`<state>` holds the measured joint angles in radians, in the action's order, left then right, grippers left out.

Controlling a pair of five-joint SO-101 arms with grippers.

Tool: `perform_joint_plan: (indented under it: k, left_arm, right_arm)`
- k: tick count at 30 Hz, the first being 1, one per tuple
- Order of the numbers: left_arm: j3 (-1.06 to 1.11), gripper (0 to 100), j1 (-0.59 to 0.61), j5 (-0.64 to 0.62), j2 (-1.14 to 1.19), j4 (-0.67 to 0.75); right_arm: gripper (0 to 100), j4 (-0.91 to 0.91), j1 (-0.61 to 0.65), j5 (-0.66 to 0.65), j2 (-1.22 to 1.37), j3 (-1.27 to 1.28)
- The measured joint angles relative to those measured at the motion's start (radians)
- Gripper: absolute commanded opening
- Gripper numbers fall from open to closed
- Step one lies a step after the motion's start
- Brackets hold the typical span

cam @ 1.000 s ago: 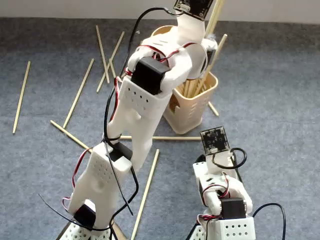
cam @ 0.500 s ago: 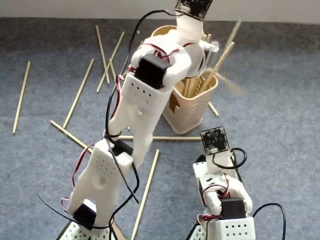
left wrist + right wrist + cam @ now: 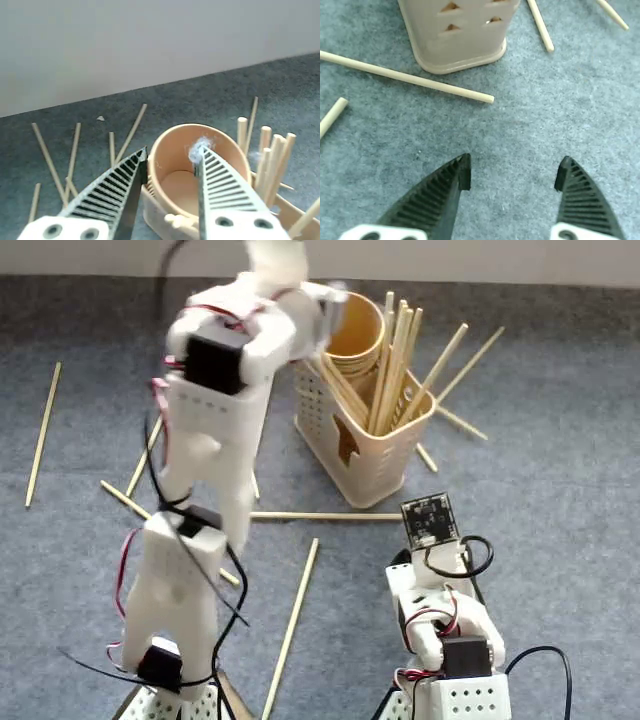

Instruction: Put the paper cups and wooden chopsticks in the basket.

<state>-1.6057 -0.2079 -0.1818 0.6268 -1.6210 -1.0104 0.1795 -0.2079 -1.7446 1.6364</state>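
You are between picks; the left gripper (image 3: pixel 171 151) hangs above the basket (image 3: pixel 375 465) with its jaws spread and nothing between them, one toothed tip close to the rim of the paper cup (image 3: pixel 179 181), a wisp of fluff caught on that tip. The cup stands inside the basket at its far end; beside it leans a bundle of wooden chopsticks (image 3: pixel 395 360), fanned out over the rim. So the basket looks part filled, and what remains, by my reading, is the loose sticks.

Those lie scattered on the grey cloth (image 3: pixel 560 470): one chopstick (image 3: pixel 325 516) flat just in front of the basket's foot, another (image 3: pixel 292 625) between the two arms, a third (image 3: pixel 43 432) well off to the left, more behind the left arm. The right gripper (image 3: pixel 514 167) sits low over the cloth near the basket's base, jaws wide apart and empty; the stick by the foot (image 3: pixel 405 76) is its closest candidate.

Mind the materials. The sticks are thin, round, pale bare wood, and they rest on a napped, felt-like surface, so you will likely need to straddle one across its length, press the tips into the pile and close squarely; a skewed grip may let it roll. The basket is smooth cream plastic with cut-out holes, tall and light-looking; a knock could tip it. The cup is thin tan paper with a rolled lip, easily crushed.
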Motion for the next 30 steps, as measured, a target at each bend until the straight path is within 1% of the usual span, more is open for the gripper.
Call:
perform_joint_plan:
  k: [4, 7, 9, 12, 14, 15, 17, 19, 21, 23, 25, 28, 29, 30]
  left_arm:
    - [-0.002, 18, 0.133, 0.0, -0.091, -0.1]
    - [-0.002, 18, 0.256, 0.008, -0.123, -0.137]
    - [-0.002, 18, 0.339, 0.064, -0.126, -0.141]
    - [0.051, 18, 0.419, 0.193, -0.141, -0.149]
    - [0.172, 18, 0.45, 0.272, -0.184, -0.15]
    - [0.256, 18, 0.466, 0.29, -0.213, -0.15]
    - [0.47, 18, 0.488, 0.325, -0.29, -0.15]
    - [0.724, 18, 0.488, 0.41, -0.384, -0.15]
    - [1.003, 18, 0.462, 0.542, -0.482, -0.15]
    - [1.284, 18, 0.427, 0.73, -0.577, -0.146]
    - [1.551, 18, 0.411, 0.99, -0.669, -0.143]
    - [1.89, 18, 0.442, 1.409, -0.804, -0.118]
    - [1.982, 19, 0.451, 1.485, -0.845, -0.075]
    - [2.061, 19, 0.457, 1.508, -0.884, -0.037]
  right_arm:
    - [27.5, 0.0, 0.0, 0.0, 0.0, 0.0]
    - [27.5, 0.0, 0.0, 0.0, 0.0, 0.0]
    - [27.5, 0.0, 0.0, 0.0, 0.0, 0.0]
    - [27.5, 0.0, 0.0, 0.0, 0.0, 0.0]
    - [27.5, 0.0, 0.0, 0.0, 0.0, 0.0]
    - [27.5, 0.0, 0.0, 0.0, 0.0, 0.0]
    - [27.5, 0.0, 0.0, 0.0, 0.0, 0.0]
    - [27.5, 0.0, 0.0, 0.0, 0.0, 0.0]
    - [27.5, 0.0, 0.0, 0.0, 0.0, 0.0]
    - [27.5, 0.0, 0.002, 0.0, 0.0, 0.0]
    - [27.5, 0.0, 0.003, 0.0, 0.0, 0.0]
    - [27.5, 0.0, 0.003, 0.0, 0.0, 0.0]
    - [27.5, 0.0, 0.003, 0.0, 0.0, 0.0]
    - [27.5, 0.0, 0.003, 0.0, 0.0, 0.0]
